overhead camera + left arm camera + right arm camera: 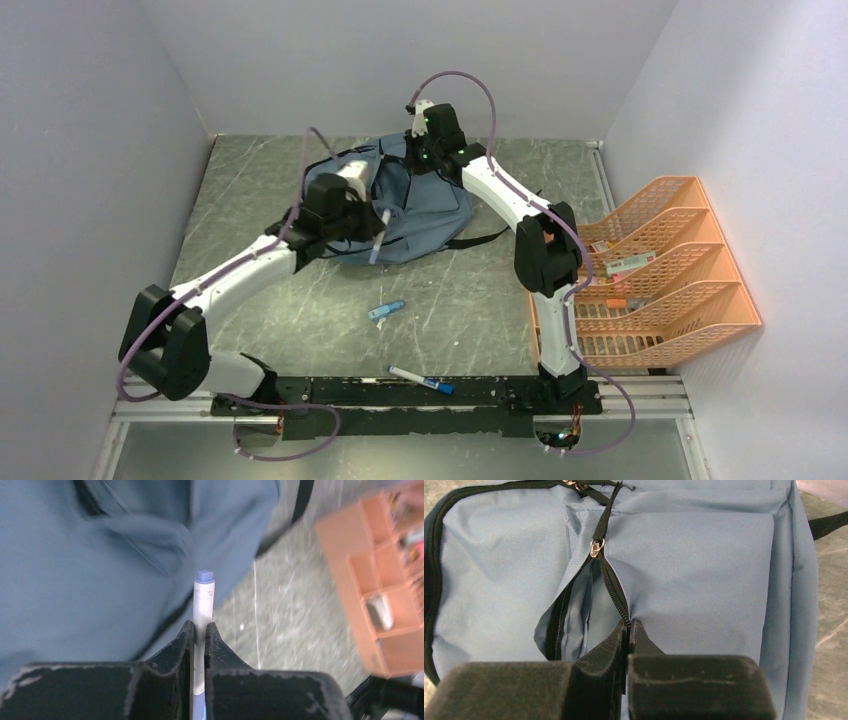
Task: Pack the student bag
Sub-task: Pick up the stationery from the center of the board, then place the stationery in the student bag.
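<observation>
Finds the bag [425, 210] in the upper middle of the top view, flat on the bench [450, 300] under both arms. Clamps a pen [203, 600] in the left claw [200, 630], long axis pointing up-frame over the fabric, with the pocket mouth [574, 625] probably up and left of its tip. Pinches that mouth's zip edge with the right claw [629, 627], jaws pressed together on it.

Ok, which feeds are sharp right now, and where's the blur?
Left wrist: the bag and rack are smeared; only the pen clamped in the left gripper reads fairly sharp. Right wrist: crisp, with the bag weave and zipper clear and the right gripper pinching the pocket edge. Top: evenly lit and sharp except for the blurred left gripper, no harsh glare on the table.
</observation>
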You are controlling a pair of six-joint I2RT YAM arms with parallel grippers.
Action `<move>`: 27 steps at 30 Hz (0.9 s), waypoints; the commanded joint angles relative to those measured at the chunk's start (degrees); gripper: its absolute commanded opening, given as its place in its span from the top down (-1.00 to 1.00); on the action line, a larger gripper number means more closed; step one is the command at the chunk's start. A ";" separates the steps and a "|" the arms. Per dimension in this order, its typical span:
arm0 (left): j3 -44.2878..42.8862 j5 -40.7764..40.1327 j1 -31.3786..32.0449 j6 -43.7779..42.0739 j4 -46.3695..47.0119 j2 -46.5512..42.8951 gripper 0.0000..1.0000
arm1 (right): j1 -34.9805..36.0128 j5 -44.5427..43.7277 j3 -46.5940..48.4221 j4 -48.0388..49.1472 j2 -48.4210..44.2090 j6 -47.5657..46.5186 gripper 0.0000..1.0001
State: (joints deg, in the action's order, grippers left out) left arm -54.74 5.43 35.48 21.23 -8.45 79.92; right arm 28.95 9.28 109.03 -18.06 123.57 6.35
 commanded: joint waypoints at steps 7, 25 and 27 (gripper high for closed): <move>-13.58 13.48 -11.99 16.06 6.60 11.37 0.90 | -0.02 0.59 -1.52 1.38 -3.07 1.20 1.00; -29.81 8.02 -13.07 22.32 0.05 28.92 0.90 | 0.50 0.42 -1.54 1.66 -4.24 1.46 1.00; -31.01 7.85 -13.24 22.74 0.44 30.26 0.90 | 0.70 0.39 -1.77 1.82 -4.44 1.47 1.00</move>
State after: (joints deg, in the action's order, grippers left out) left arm -82.15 14.66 22.92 42.28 -8.03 108.25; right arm 29.10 9.63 107.94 -17.15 122.91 7.35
